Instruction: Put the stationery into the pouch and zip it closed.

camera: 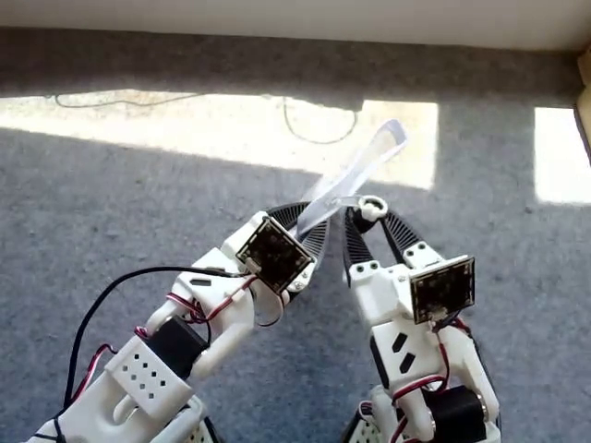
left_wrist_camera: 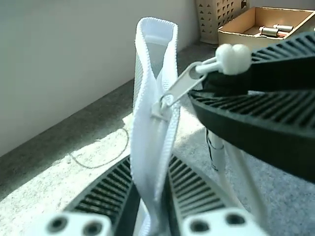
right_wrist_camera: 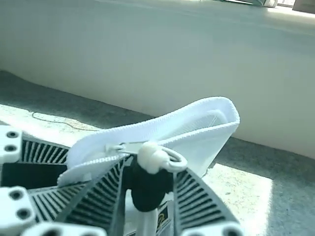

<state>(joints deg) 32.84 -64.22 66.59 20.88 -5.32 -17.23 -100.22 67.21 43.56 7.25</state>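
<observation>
The pouch (camera: 355,175) is a translucent white pouch held up in the air between both arms, above the carpet. My left gripper (camera: 314,229) is shut on the pouch's lower edge; in the left wrist view the white zipper band (left_wrist_camera: 152,123) rises from between its fingers (left_wrist_camera: 110,194). My right gripper (camera: 369,210) is shut on the zipper pull (camera: 373,205), a metal tab ending in a white bead (left_wrist_camera: 232,51). In the right wrist view the bead (right_wrist_camera: 152,155) sits at the tips of my right gripper (right_wrist_camera: 147,172), with the pouch (right_wrist_camera: 197,125) curving behind it. The pouch's contents cannot be made out.
Grey carpet (camera: 138,203) lies below, with a sunlit patch and a thin cable (camera: 309,134) by the wall. In the left wrist view a cardboard box (left_wrist_camera: 266,22) with small items and a perforated basket (left_wrist_camera: 216,14) stand beyond the arms.
</observation>
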